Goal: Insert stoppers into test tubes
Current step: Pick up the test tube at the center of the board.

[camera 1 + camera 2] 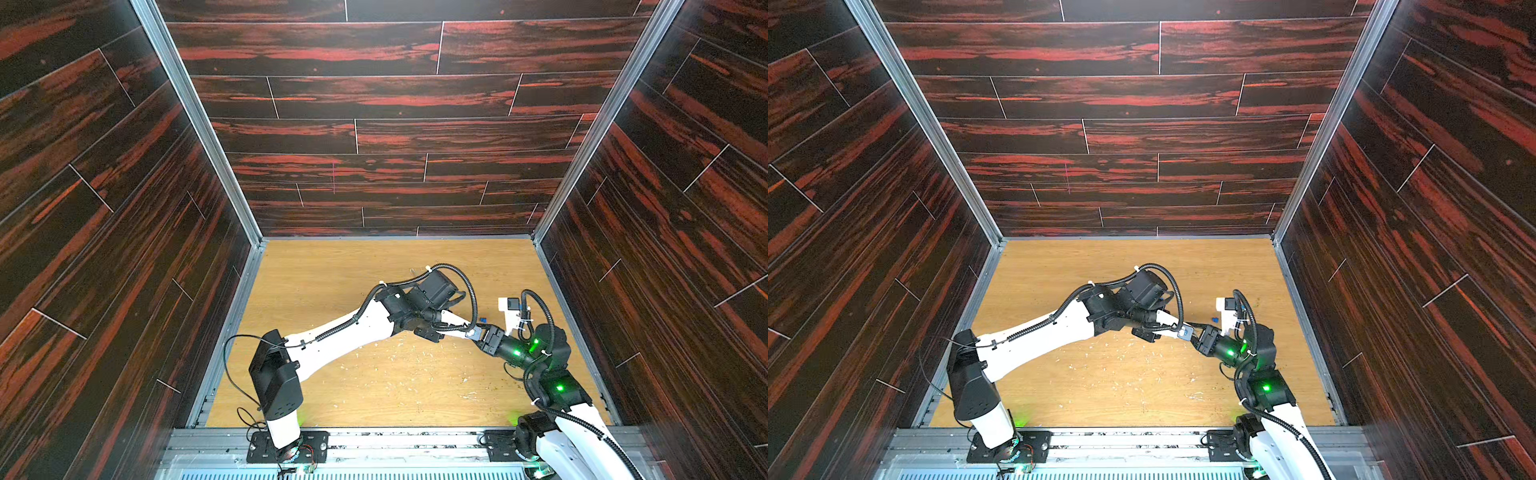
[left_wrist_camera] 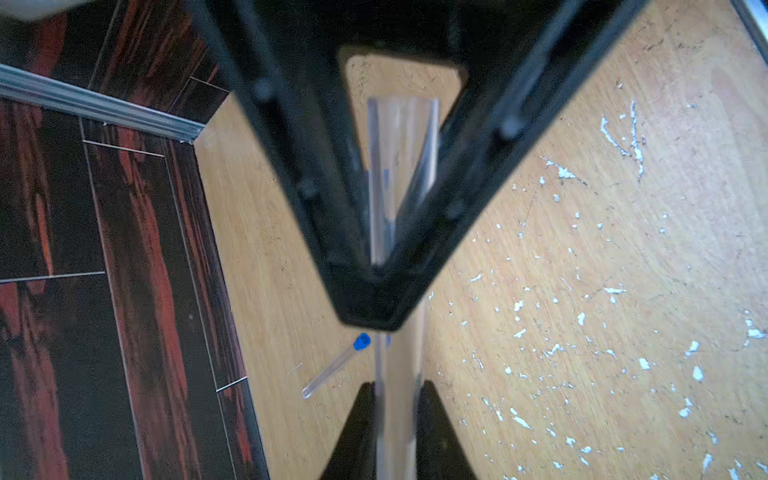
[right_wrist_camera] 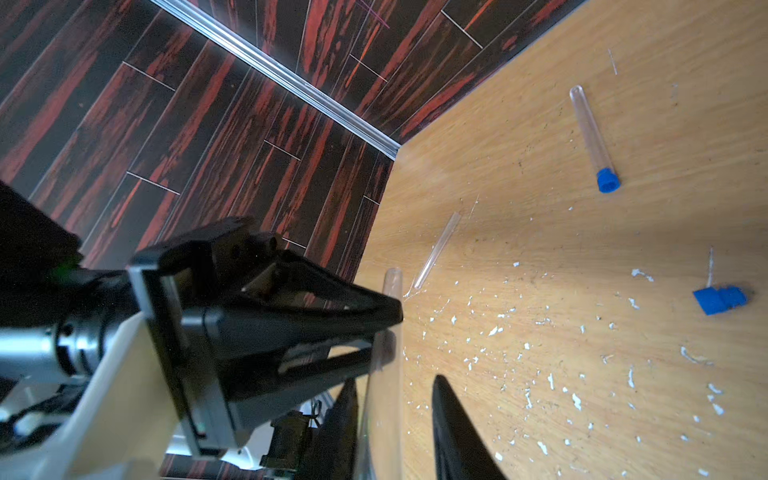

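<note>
A clear test tube (image 2: 398,419) stands roughly upright between both grippers above the table's right side. My left gripper (image 2: 395,386) is shut on it. My right gripper (image 3: 395,380) faces the left gripper (image 1: 473,333) and has its jaws around the same test tube (image 3: 384,399): one finger is against it, the other stands a little apart. On the table lie a test tube (image 3: 590,133) with a blue stopper (image 3: 607,182) in its end, a bare test tube (image 3: 436,249), and a loose blue stopper (image 3: 719,300), which both top views show (image 1: 482,320) (image 1: 1214,320).
Pale debris specks (image 1: 399,365) are scattered over the wooden table (image 1: 332,291). Dark wood-pattern walls with metal rails (image 1: 577,332) close the table in on three sides. The right arm's base (image 1: 552,432) stands at the front right corner.
</note>
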Controlling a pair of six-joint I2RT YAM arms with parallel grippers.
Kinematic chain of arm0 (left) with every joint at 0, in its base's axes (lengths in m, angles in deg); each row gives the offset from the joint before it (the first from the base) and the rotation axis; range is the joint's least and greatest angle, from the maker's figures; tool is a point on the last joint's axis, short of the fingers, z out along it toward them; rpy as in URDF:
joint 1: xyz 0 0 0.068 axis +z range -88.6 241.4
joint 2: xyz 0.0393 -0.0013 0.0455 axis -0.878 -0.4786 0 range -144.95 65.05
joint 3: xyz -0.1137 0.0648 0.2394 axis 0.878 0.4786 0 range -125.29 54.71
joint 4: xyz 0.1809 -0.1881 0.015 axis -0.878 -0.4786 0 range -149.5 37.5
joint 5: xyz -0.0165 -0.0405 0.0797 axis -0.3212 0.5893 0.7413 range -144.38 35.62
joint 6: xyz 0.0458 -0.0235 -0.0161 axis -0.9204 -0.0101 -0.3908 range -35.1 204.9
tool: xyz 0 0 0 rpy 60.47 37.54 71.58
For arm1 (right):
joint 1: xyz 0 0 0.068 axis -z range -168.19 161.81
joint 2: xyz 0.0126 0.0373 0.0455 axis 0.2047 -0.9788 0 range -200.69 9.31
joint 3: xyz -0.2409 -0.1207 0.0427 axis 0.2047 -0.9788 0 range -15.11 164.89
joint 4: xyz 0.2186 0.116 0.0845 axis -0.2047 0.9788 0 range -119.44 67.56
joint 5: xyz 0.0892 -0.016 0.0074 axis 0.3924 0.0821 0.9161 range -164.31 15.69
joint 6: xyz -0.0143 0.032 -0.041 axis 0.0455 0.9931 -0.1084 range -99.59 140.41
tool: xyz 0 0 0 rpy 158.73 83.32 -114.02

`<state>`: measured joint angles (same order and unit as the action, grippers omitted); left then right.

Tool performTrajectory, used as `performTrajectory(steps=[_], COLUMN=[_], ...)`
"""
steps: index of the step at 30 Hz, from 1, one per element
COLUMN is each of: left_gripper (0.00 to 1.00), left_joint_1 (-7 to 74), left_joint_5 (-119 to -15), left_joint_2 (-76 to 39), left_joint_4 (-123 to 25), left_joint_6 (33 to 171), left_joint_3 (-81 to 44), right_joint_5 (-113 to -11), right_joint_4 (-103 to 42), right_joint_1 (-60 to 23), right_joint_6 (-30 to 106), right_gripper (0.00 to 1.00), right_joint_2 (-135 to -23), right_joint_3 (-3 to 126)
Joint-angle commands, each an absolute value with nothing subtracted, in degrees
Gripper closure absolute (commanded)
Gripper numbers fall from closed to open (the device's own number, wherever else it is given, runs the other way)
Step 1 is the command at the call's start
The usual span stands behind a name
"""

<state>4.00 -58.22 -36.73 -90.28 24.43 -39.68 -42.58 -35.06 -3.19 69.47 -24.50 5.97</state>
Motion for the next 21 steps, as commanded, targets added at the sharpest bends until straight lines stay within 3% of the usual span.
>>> performTrajectory(steps=[1,14,16,21], left_gripper=[0.90,0.90,0.90,0.90], left_joint_1=[3.52,3.32,3.26,3.30], left_joint_5=[-58.48,-57.14,-56.75,-56.39], left_joint_2=[-37.43,-37.70,-37.78,-37.72], left_joint_4=[-91.76,-92.13,-92.16,-92.21], left_joint_6=[23.02,23.35,23.48,23.55], left_joint_3=[-41.57,-42.42,-42.52,-42.35], right_joint_5=[-42.66,-42.92,-43.02,-43.45], right_joint_4=[-35.76,-35.41,-35.33,-34.70], right_joint_1=[-3.61,-4.18,-4.35,-4.45], right_joint_6=[69.72,69.05,68.93,68.77], right_gripper=[0.72,0.87,0.86,0.73], right_joint_2=[-24.44,-24.78,-24.95,-25.06], right_joint_3=[5.10,5.10,5.13,5.29])
